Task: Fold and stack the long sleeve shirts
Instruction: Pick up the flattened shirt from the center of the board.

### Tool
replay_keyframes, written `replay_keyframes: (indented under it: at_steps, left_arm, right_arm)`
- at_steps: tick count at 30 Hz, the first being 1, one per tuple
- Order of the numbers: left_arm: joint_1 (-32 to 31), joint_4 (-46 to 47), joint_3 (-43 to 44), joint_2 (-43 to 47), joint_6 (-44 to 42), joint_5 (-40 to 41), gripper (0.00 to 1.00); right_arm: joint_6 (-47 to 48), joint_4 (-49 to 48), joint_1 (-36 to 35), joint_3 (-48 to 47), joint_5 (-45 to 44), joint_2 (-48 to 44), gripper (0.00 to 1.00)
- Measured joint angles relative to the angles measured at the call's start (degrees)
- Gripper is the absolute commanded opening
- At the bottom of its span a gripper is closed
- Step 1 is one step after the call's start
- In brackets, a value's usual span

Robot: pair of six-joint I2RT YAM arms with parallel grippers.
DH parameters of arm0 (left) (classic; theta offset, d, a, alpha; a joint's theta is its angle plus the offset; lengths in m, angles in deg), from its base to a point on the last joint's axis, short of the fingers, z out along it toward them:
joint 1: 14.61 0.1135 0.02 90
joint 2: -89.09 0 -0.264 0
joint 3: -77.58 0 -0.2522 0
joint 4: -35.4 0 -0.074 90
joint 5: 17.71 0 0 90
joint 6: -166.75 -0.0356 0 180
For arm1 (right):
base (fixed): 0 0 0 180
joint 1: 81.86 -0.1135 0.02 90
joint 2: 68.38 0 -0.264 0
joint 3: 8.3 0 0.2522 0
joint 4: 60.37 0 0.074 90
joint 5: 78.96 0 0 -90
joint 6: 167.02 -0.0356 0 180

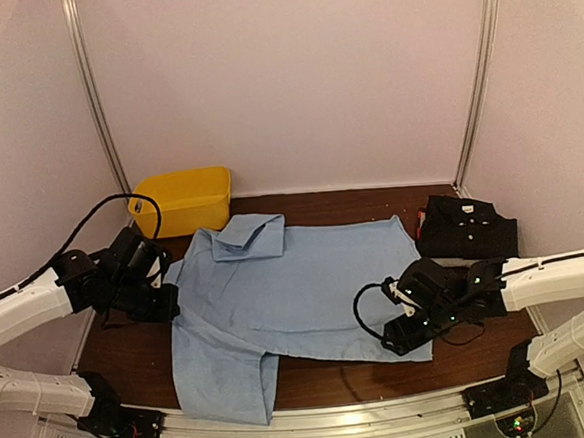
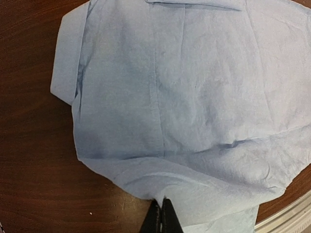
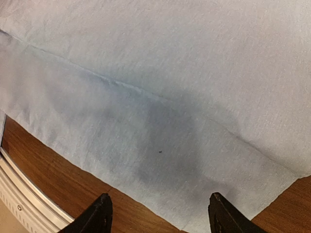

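Top external, both arms (image 1: 28,308) low over light blue shirt (image 1: 296,279); left fingers (image 2: 154,221) pressed together, right fingers (image 3: 95,216) spread.

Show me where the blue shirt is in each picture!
Top external: the blue shirt lies spread out in the middle.
Left wrist: the shirt fills most of the picture.
Right wrist: the shirt covers the upper part.
Shared landmark: the dark wooden table beside the shirt's edge.

No legible txt, labels or nos. in any view.
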Motion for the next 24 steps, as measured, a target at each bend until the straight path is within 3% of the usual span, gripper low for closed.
replay_keyframes:
  at_steps: [11,24]
  left_arm:
    - [0.9,2.4,2.5,-3.3,-2.7,-1.5,0.0]
    - [1.9,2.6,9.1,-4.1,-5.8,-1.8,0.0]
  right_arm:
    - [-1.2,-2.5,-9.5,0.3,-3.1,0.3,0.69]
    - [-1.2,-1.1,-17.5,-7.8,-14.2,14.5,0.69]
